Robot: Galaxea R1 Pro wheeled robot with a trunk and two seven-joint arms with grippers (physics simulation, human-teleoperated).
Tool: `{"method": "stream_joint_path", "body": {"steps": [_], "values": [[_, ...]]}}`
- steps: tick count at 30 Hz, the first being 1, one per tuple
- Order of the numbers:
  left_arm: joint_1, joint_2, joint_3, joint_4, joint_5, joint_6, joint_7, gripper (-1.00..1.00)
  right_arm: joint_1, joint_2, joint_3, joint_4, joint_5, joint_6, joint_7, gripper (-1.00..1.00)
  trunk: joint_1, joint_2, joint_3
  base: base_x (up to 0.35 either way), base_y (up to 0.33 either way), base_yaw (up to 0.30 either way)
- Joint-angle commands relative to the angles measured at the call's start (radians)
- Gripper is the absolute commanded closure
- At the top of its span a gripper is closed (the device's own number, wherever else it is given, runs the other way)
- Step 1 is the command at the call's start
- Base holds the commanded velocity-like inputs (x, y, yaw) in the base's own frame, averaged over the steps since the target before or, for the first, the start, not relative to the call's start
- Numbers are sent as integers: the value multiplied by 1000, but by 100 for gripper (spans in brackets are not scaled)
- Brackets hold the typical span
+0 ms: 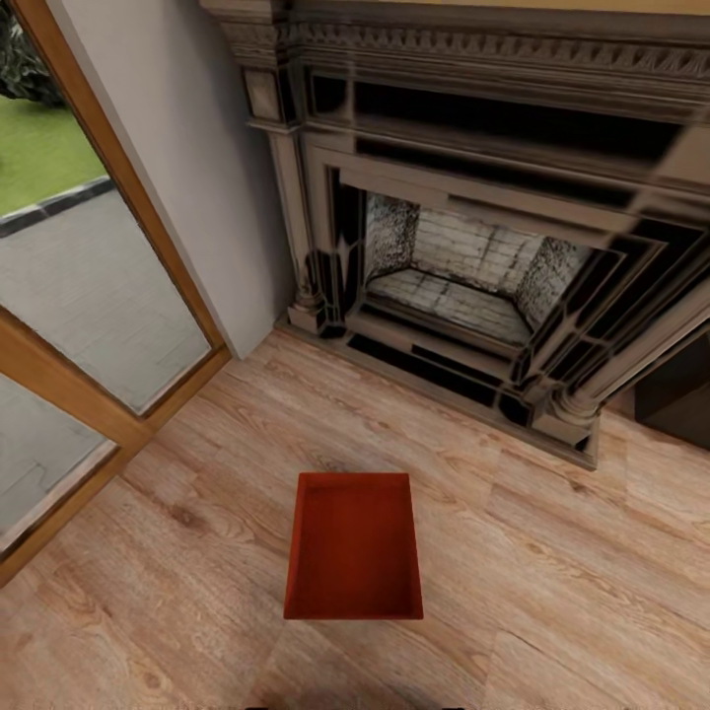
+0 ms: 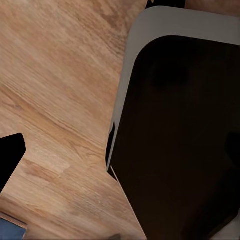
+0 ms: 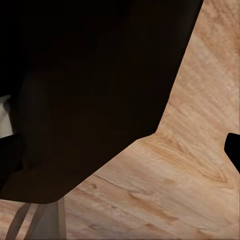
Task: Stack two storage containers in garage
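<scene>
One red-orange storage container (image 1: 355, 547) lies open-topped and empty on the light wood plank floor (image 1: 562, 562) of the living room, in front of the ornate dark fireplace (image 1: 473, 266) and close below my head camera. In the left wrist view a black tip (image 2: 10, 157) juts in at the frame edge over the planks. A similar black tip (image 3: 234, 150) sits at the edge of the right wrist view. Neither view lets me judge how the jaws stand.
A wood-framed glass door (image 1: 89, 296) runs along the left, with pavement and grass outside. A dark cabinet corner (image 1: 680, 394) stands right of the fireplace. My own dark base (image 2: 180, 140) (image 3: 90, 90) looms over the planks in both wrist views.
</scene>
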Motion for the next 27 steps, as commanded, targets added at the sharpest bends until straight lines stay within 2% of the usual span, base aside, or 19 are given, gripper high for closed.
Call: {"method": "stream_joint_path", "body": {"steps": [1, 27], "values": [[0, 0, 4, 0, 5, 3, 2, -100, 0, 0, 8, 3, -10, -5, 4, -100, 0, 0, -2, 0, 0, 0], [0, 0, 4, -1, 5, 3, 1, -100, -1, 0, 7, 3, -9, -7, 4, -100, 0, 0, -8, 0, 0, 0]]}}
